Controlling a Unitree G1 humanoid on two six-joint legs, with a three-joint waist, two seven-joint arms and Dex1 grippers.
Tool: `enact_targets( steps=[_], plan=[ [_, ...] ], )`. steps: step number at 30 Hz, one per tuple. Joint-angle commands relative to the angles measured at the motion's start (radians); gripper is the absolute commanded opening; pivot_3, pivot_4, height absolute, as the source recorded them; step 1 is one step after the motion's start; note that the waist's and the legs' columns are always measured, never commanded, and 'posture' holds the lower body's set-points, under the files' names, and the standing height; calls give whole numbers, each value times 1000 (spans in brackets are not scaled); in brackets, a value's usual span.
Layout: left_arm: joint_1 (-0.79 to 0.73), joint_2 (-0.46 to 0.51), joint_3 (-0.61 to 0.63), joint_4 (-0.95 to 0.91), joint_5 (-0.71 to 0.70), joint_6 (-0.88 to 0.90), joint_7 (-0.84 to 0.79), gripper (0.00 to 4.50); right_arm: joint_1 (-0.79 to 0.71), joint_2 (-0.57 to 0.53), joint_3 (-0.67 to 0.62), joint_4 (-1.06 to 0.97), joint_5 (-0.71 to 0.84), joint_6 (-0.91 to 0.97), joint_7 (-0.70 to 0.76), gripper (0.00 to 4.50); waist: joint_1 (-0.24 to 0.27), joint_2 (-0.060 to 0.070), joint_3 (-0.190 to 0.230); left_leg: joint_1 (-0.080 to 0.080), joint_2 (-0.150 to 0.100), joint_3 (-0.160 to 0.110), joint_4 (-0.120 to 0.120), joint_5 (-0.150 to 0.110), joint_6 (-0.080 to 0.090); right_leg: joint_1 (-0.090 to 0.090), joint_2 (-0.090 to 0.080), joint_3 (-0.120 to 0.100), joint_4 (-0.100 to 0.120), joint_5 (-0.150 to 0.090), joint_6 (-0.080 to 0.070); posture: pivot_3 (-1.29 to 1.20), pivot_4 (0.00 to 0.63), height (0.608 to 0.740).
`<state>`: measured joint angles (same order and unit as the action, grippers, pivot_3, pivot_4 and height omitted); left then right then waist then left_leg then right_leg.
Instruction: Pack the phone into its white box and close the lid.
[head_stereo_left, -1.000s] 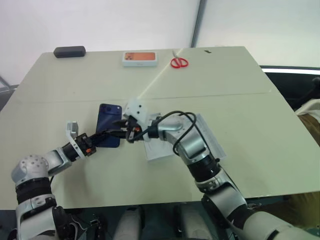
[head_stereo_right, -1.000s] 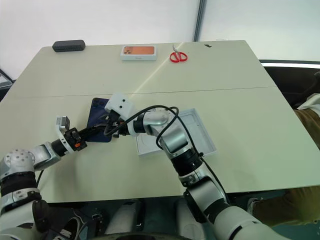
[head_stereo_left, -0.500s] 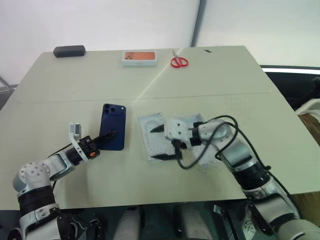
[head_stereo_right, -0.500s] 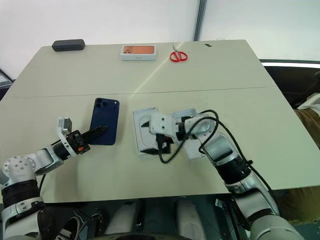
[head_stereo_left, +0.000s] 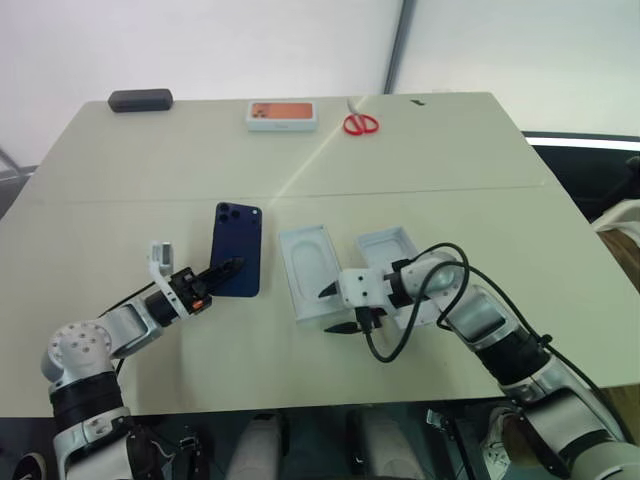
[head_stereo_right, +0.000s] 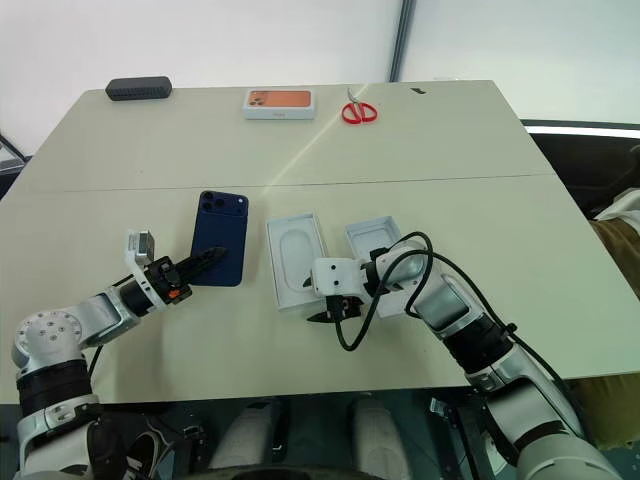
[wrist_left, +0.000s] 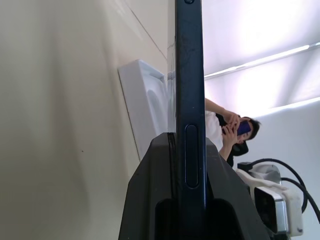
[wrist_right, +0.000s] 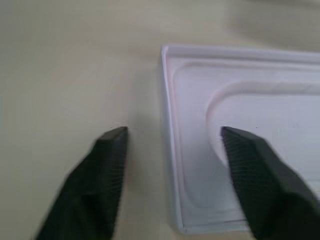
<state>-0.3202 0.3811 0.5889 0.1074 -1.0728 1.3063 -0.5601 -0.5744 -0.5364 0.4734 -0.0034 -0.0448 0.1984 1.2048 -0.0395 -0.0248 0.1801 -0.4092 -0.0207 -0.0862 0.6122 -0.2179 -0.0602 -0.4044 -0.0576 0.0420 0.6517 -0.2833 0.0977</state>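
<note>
The dark blue phone (head_stereo_left: 238, 250) has its back up, camera cluster at the far end. My left gripper (head_stereo_left: 228, 268) is shut on its left edge, and the left wrist view shows the phone (wrist_left: 190, 75) edge-on between the fingers. To its right lies a white piece with a low rim and a rounded recess (head_stereo_left: 310, 270); I cannot tell whether the white box is under it. Beside that, the lid (head_stereo_left: 388, 245) lies open side up, partly behind my right arm. My right gripper (head_stereo_left: 335, 310) stands open astride the recessed piece's near corner (wrist_right: 175, 150).
At the table's far edge are a black oblong case (head_stereo_left: 140, 100), a white box with an orange picture (head_stereo_left: 283, 115) and red scissors (head_stereo_left: 359, 124). A black cable (head_stereo_left: 385, 345) loops off my right wrist. A person (wrist_left: 235, 127) sits to the right of the table.
My right gripper has drawn away from the phone, swung right and come down at the recessed piece's near corner. The left gripper keeps hold of the phone, shifted slightly right.
</note>
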Motion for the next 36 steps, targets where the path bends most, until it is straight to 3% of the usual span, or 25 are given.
enact_targets(
  steps=[1, 14, 17, 19, 25, 36],
  plan=[
    [-17, 3, 10, -37, -57, -6, 8, 0, -12, 13, 2, -26, 3, 15, 0, 2280, 0, 0, 0, 0, 0, 0, 0, 0, 0, 0, 0, 0, 0, 0, 0, 0, 150, 740],
    [-21, -10, -22, -44, -80, -31, 53, 0, -18, 57, 9, -33, 12, 92, -7, 2280, 1, 0, 0, 0, 0, 0, 0, 0, 0, 0, 0, 0, 0, 0, 0, 0, 150, 740],
    [-19, -12, -23, -50, -87, -33, 62, 0, -21, 56, 15, -19, -3, 84, -16, 1448, 1, 0, 0, 0, 0, 0, 1, 0, 0, 0, 0, 0, 0, 0, 0, 0, 150, 740],
    [-18, -13, -21, -51, -95, -35, 69, 0, -21, 53, 18, -16, -10, 79, -20, 667, 1, 0, 0, 0, 0, 0, 1, 0, 0, 0, 0, 0, 0, 0, 0, 0, 150, 740],
    [-28, -10, -17, -45, -116, -43, 89, 0, -22, 74, 15, -9, -19, 85, -46, 667, 0, 0, 0, 0, 0, 0, 1, 0, 0, 1, 0, 0, 1, 0, 0, 0, 150, 740],
    [-27, -16, -39, -42, -124, -58, 101, 0, -77, 248, 14, 70, -59, 250, -230, 667, -4, 0, 0, 1, 0, 0, 1, 2, -2, 0, 2, 0, 3, 1, -1, 0, 150, 740]
  ],
)
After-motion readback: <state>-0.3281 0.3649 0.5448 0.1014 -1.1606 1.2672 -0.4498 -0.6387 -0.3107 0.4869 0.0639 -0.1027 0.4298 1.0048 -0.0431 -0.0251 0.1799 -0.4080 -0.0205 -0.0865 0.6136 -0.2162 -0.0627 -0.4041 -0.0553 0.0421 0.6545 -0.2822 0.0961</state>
